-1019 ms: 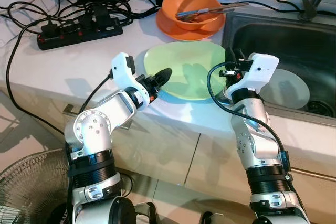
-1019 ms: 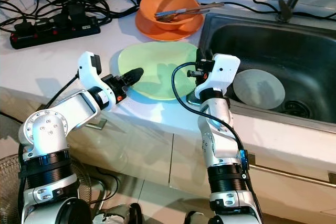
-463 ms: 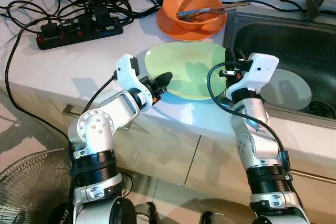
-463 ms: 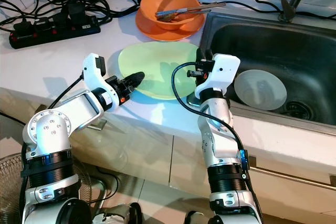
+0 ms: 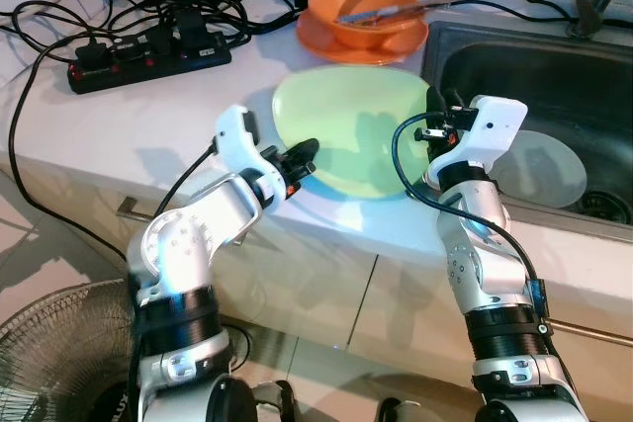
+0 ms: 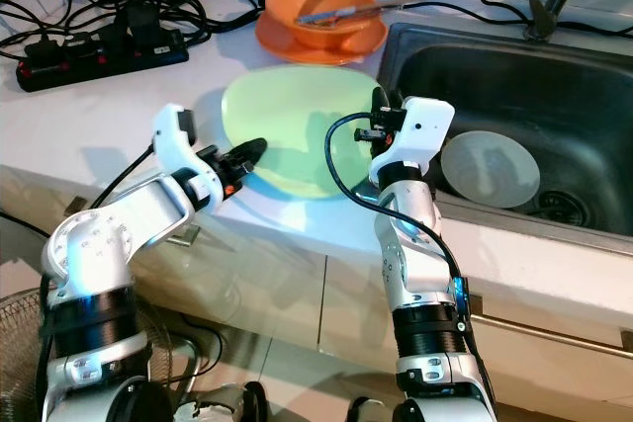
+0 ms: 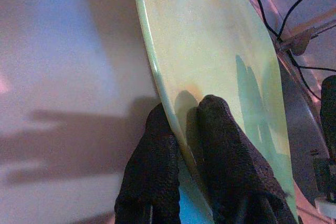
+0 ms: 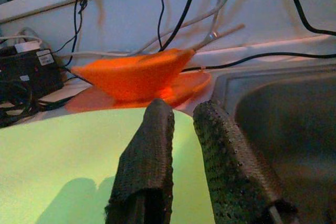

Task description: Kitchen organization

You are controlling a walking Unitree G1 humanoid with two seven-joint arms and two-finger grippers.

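Observation:
A pale green plate (image 5: 346, 130) hangs tilted just above the white counter, between my two grippers. My left gripper (image 5: 302, 155) is shut on its near left rim; in the left wrist view one black finger (image 7: 157, 145) lies under the rim and the other on top. My right gripper (image 5: 435, 111) is at the plate's right edge beside the sink. In the right wrist view its fingers (image 8: 152, 145) stand close together over the green surface with nothing between them. An orange bowl (image 5: 361, 19) holding utensils sits on an orange plate just behind.
A steel sink (image 5: 554, 76) on the right holds a white plate (image 5: 539, 167). A black power strip (image 5: 148, 58) and tangled cables cover the counter's back left. A fan (image 5: 59, 353) stands on the floor at lower left.
The green plate has lifted and tipped up off the counter, its far edge now nearer the orange bowl. My left gripper stayed at about the same height; the right gripper barely moved.

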